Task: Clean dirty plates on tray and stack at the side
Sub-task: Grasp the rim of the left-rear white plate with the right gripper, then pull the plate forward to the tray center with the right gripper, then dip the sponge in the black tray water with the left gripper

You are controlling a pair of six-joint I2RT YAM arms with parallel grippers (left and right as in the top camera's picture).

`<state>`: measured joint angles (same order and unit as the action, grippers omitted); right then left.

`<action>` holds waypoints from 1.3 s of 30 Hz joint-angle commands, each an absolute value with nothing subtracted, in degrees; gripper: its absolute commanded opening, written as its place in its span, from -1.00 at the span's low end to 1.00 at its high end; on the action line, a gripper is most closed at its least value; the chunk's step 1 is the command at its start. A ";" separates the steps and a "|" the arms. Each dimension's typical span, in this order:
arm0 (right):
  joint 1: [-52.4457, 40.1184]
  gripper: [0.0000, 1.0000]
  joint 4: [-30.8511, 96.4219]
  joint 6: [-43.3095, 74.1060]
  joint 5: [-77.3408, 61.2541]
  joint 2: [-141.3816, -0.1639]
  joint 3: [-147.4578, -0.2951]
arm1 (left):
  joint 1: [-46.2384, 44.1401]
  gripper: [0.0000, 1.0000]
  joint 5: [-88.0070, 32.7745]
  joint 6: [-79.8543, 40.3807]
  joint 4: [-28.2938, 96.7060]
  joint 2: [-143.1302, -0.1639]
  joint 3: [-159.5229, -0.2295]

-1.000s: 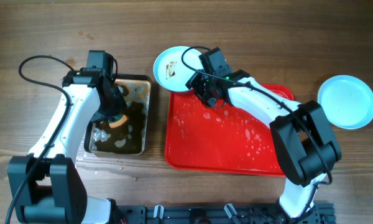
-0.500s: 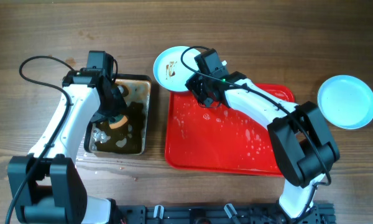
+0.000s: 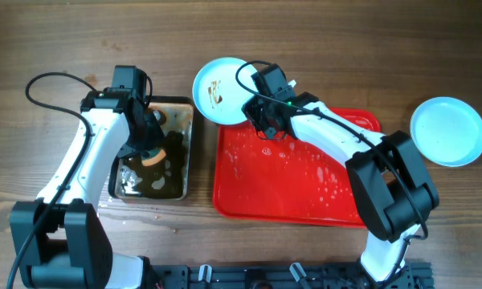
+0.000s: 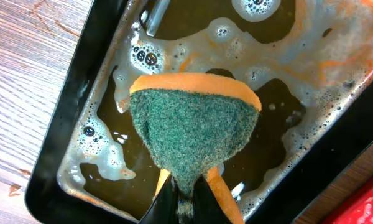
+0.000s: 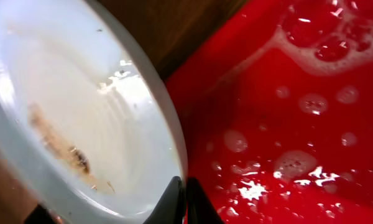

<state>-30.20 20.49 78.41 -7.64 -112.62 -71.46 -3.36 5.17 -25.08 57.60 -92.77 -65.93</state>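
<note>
Overhead, at the left of the frame, my left end effector [image 3: 149, 151] is clenched on the sponge [image 3: 152, 158] and holds it over the pan [image 3: 186, 112] of brown water. Nothing there has moved in the last second.

Right of it, at upper centre, the dirty plate [image 3: 218, 80] has stayed in about the same place. It still overlaps the tray's corner; it is almost wholly over the bare bench [image 3: 64, 40], with only its lower right rim by the tray [image 3: 305, 185]. My right end effector [image 3: 259, 112] is pinched tight on that rim, and the brown smear faces up. I judge I am starting to lift the plate.

At far right a clean plate [image 3: 448, 131] rests on the bench, apart from the tray.
</note>
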 commanded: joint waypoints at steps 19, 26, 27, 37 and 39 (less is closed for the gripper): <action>-29.39 -0.91 58.67 57.41 16.93 -102.48 -71.31 | -3.09 -0.92 4.54 -22.17 56.34 -92.27 -65.45; -29.39 -0.91 69.34 46.98 16.75 -99.42 -70.78 | -3.16 -0.92 4.49 -20.51 52.53 -93.51 -63.70; -29.39 -0.91 69.23 44.16 14.85 -99.42 -69.91 | -3.25 -0.92 4.32 -19.88 51.18 -93.73 -62.59; -29.39 -0.91 55.72 39.83 1.34 -99.44 -57.67 | -7.44 -0.92 -3.49 -19.70 40.47 -100.14 -56.45; -29.39 -0.91 54.37 39.79 0.80 -99.44 -57.01 | -8.19 -0.92 -7.31 -19.66 39.03 -101.01 -56.45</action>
